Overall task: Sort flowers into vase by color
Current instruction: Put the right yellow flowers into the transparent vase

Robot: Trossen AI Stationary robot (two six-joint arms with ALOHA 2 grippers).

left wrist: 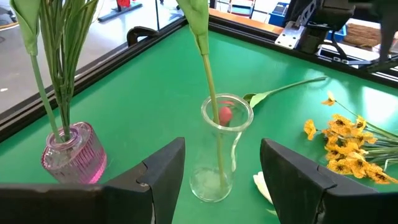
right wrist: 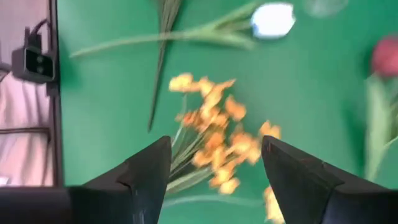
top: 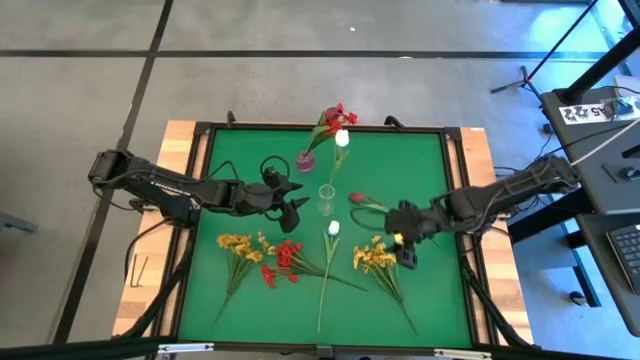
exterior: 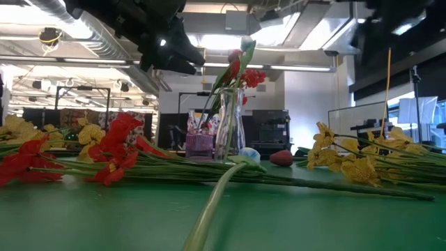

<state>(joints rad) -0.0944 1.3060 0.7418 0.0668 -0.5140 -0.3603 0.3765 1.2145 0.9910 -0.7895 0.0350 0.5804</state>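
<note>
A pink glass vase [top: 305, 160] at the far middle holds a red blossom spray [top: 333, 120]. A clear glass vase [top: 325, 200] beside it holds a white tulip [top: 342, 138]. On the mat lie a yellow spray [top: 238, 245], a red spray [top: 283, 260], a white tulip [top: 333, 228], a second yellow spray [top: 375, 257] and a dark pink bud [top: 357, 198]. My left gripper [top: 298, 212] is open and empty, just left of the clear vase [left wrist: 219, 149]. My right gripper [top: 405, 252] is open and empty above the second yellow spray [right wrist: 217, 143].
A raised black frame [top: 200, 180] borders the green mat. The stems of the lying flowers reach toward the near edge [top: 320, 300]. In the low view the two vases [exterior: 226, 129] stand behind the lying stems.
</note>
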